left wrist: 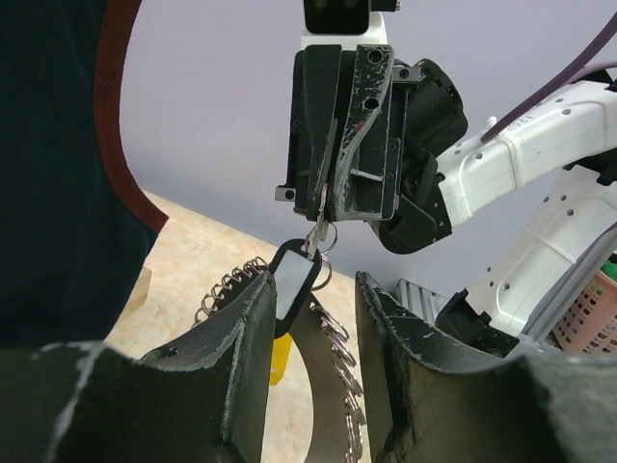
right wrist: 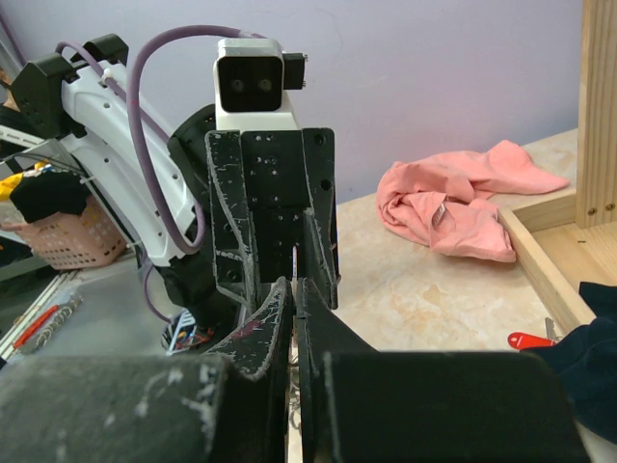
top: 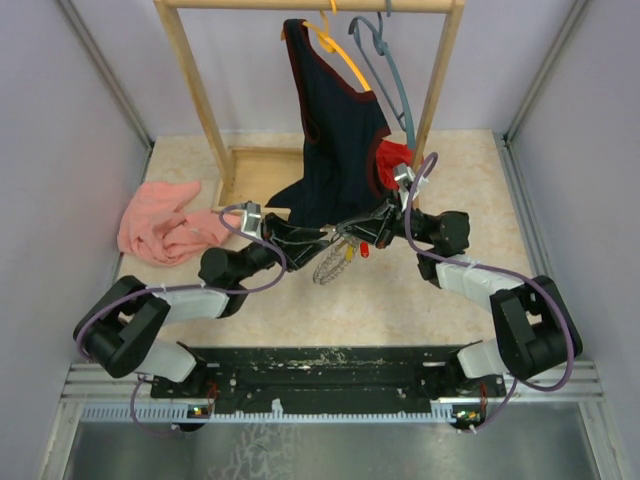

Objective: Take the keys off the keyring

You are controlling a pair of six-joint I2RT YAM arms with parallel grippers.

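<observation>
The keyring, a dark flat ring edged with wire loops, hangs in mid-air at the table's middle, between the two grippers. In the left wrist view its band runs between my left gripper's fingers, one finger through the hole and one outside. My left gripper is not yet closed on it. My right gripper is shut on a silver key with a black-framed clear tag. A yellow tag hangs from the ring, and a red tag lies on the table. The right gripper faces the left gripper.
A wooden clothes rack stands at the back with a dark garment on an orange hanger and a grey-blue hanger. A pink cloth lies at the left. A red item sits behind the right arm.
</observation>
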